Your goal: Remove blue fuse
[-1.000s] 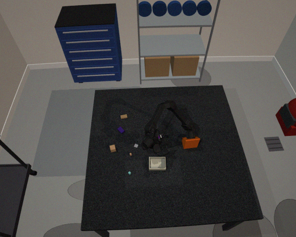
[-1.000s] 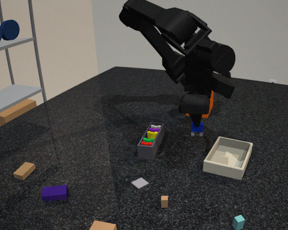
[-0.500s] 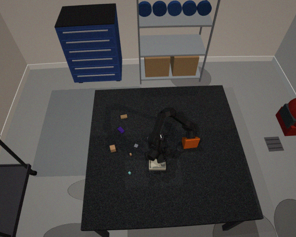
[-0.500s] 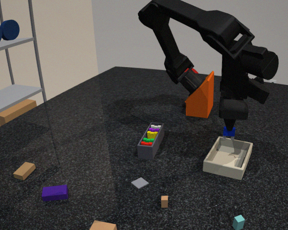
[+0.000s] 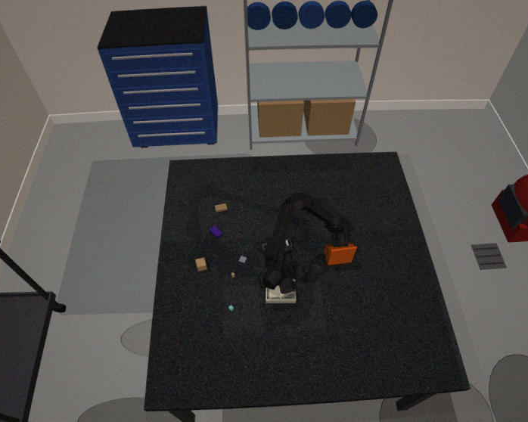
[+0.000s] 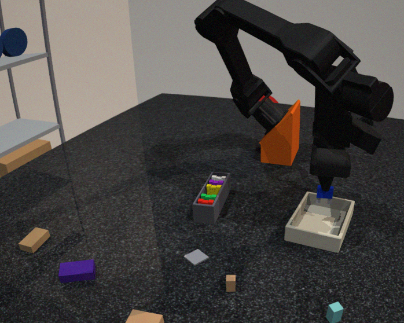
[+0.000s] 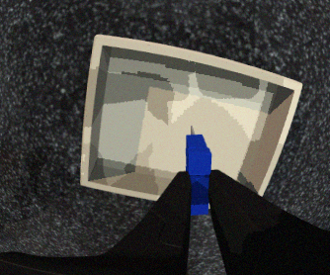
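One blue fuse sits pinched in our end effector, hanging just above the tray directly beneath; the fuse block stands well apart.

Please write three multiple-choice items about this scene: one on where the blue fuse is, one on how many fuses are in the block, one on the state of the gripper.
1. Where is the blue fuse?
A. In the fuse block
B. Over the tray, near its far wall
C. On the table beside the tray

2. How many fuses stand in the fuse block?
A. Three
B. Five
C. Seven

3. What is the state of the gripper?
A. Shut on the blue fuse
B. Open wide over the tray
C. Shut on nothing

Answers:
1 B: the wrist view shows the fuse over the floor of the tray.
2 B: white, purple, yellow, green and red.
3 A: the fuse sits between the fingers.
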Robot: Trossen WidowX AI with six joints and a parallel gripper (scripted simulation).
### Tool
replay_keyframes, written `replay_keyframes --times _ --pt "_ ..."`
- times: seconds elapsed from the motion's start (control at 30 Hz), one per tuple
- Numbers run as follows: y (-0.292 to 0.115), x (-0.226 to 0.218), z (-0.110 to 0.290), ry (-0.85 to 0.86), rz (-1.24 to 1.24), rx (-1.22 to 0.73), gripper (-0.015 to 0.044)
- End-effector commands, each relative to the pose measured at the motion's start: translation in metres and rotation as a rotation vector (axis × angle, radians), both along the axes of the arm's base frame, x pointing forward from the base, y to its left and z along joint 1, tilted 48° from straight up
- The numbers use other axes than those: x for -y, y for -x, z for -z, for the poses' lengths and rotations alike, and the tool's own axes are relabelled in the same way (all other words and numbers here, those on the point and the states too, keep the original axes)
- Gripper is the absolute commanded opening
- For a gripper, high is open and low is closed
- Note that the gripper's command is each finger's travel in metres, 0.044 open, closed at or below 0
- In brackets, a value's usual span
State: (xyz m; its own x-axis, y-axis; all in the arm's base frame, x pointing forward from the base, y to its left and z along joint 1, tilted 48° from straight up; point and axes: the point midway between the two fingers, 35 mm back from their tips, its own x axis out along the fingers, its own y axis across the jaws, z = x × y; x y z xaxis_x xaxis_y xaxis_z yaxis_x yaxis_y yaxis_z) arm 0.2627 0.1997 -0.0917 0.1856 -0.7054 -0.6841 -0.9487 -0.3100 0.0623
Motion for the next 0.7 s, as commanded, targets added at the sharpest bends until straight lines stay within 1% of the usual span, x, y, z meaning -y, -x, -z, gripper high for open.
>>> replay_keyframes --times 0.0,0.43,0.67 --pt "-0.002 0.005 0.005 0.002 -0.007 -0.001 0.0000" --pt "-0.005 0.018 0.017 0.004 -0.007 0.000 0.0000" --pt "-0.004 0.016 0.015 0.001 0.001 0.001 0.0184"
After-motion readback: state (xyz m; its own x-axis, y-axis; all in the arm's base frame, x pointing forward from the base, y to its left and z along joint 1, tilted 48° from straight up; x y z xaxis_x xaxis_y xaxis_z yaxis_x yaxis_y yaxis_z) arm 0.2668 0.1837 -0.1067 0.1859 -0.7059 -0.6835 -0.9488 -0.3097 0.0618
